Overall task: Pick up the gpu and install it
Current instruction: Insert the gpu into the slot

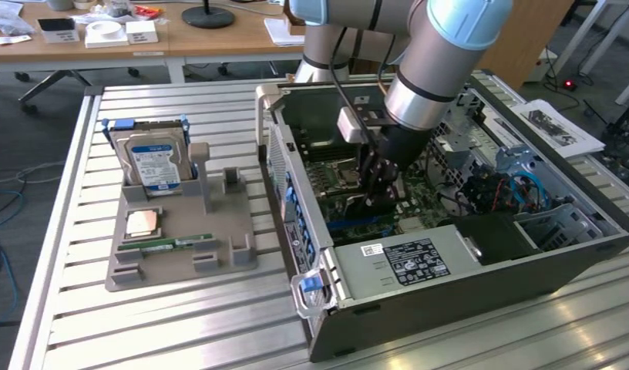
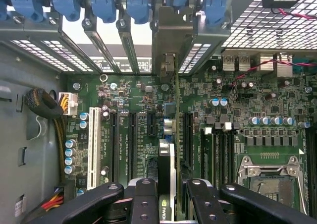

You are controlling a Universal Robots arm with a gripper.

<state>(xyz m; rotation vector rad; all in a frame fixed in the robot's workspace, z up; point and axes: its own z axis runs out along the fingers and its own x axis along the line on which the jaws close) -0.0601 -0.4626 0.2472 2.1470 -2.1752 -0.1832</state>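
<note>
Where the exterior view looks down on the slatted metal tabletop [image 1: 170,324], an open computer case [image 1: 449,308] lies on its side across the centre and the exterior view's right. The arm [image 1: 438,69] comes down from the upper middle of the frame, and its hand [image 1: 376,189] is sunk inside the case, just above the green motherboard [image 1: 330,154]. From this angle I cannot tell what sits between its fingers. At the exterior view's left, well apart from the case, a grey holder [image 1: 232,254] carries a blue-labelled hard drive [image 1: 155,166] standing upright, with a processor chip [image 1: 142,223] and a narrow memory stick [image 1: 170,243] lying flat in front of it.

From the wrist view, the hand [image 2: 171,194] is clamped on the gpu [image 2: 166,169]. Its black fingers [image 2: 144,199] press on both faces of the card, which is seen edge-on. The gpu stands on its long edge over the motherboard [image 2: 237,105], between two black expansion slots [image 2: 132,144]. Its silvery end bracket [image 2: 168,40] reaches the case's rear wall, lined up with one of the openings beneath the row of blue clips [image 2: 104,3]. Whether the card's lower edge is seated in a slot cannot be told. A white slot [image 2: 92,147] lies further to one side and the processor socket [image 2: 270,177] to the other.
</note>
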